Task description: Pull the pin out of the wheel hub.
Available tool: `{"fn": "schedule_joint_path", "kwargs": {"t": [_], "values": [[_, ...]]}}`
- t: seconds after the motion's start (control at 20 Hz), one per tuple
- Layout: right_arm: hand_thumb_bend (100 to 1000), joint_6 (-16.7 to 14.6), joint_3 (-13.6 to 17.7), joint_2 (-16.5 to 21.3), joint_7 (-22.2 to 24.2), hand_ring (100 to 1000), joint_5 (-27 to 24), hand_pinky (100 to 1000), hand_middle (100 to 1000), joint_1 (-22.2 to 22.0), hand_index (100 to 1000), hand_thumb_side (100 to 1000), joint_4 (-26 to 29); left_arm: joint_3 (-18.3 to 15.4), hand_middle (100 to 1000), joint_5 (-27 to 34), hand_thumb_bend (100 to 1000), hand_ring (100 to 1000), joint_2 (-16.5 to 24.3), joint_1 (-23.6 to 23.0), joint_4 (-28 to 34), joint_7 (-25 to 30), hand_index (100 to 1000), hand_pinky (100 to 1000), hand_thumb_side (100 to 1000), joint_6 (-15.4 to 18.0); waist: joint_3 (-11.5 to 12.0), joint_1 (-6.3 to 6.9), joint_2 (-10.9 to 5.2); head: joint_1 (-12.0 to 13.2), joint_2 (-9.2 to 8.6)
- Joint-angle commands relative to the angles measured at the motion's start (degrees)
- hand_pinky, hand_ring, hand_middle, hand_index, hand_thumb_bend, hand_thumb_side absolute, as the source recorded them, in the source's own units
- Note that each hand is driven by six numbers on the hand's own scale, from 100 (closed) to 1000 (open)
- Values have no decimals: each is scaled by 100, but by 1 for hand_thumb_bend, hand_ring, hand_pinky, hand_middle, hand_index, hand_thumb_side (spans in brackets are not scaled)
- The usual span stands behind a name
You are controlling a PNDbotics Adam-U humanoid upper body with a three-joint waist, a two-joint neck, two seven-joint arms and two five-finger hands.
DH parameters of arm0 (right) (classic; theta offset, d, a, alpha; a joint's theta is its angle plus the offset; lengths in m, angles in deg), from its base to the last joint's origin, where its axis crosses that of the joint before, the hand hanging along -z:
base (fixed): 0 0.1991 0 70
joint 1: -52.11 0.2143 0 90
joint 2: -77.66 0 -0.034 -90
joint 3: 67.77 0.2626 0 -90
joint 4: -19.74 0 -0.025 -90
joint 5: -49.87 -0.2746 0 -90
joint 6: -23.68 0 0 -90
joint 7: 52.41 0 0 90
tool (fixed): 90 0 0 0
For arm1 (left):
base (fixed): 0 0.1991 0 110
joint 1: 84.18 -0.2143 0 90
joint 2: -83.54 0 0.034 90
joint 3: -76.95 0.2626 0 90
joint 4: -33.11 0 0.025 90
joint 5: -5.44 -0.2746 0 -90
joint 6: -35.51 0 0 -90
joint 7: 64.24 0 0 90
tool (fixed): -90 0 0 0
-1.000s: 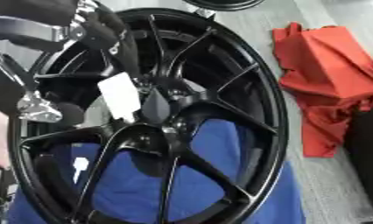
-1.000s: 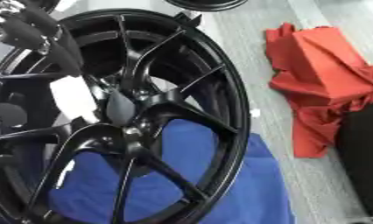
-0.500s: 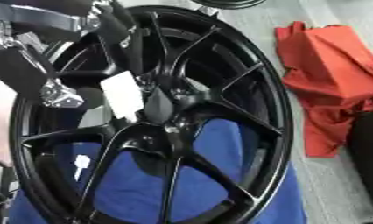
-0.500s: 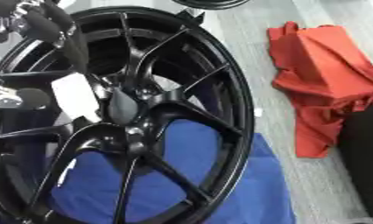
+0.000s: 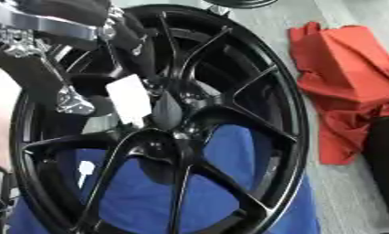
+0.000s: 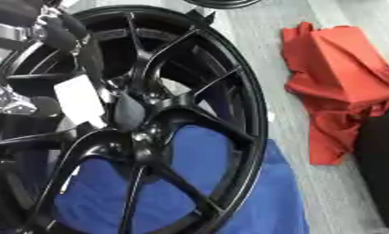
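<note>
Grey worktop (image 6: pixel 265 55) runs under everything, with a blue cloth (image 5: pixel 229 183) spread beneath a black alloy wheel (image 5: pixel 290 119) that lies tilted across most of both views, and a crumpled red cloth (image 6: pixel 341 77) lying just beside the rim on the right. At the wheel's centre the hub (image 5: pixel 167 111) shows as a dark rounded boss where the spokes meet, with a white tag (image 5: pixel 129 98) touching its left side. No pin can be made out apart from the hub itself; it may be that dark boss or be hidden behind it.

Coming in from the upper left, the left robot hand (image 5: pixel 66 59) hangs over the spokes just left of the hub, black with silver joints. Its fingers reach down toward the tag, but whether they are spread or closed on anything I cannot tell. The right robot hand shows in neither view.

By my reading the task is at the reach-and-grasp step, with nothing pulled out yet. The next move calls for settling the fingers on the pin at the hub, then drawing it straight out along its axis without dragging the wheel on the cloth.
</note>
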Motion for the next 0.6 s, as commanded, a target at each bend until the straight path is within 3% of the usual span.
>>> {"fn": "schedule_joint_path", "kwargs": {"t": [0.05, 0.6], "values": [[100, -1, 100, 126, -29, 432, -54, 619, 657, 80, 696, 279, 31, 35, 800, -81, 371, 802, 47, 87, -112, -1, 827, 866, 100, 50, -26, -19, -96, 31, -93], [100, 7, 135, 71, -92, 431, -120, 615, 659, 77, 696, 283, -18, 58, 772, -95, 345, 797, -5, 110, -327, -1, 815, 868, 100, 76, -25, -16, -65, 12, -149]]}}
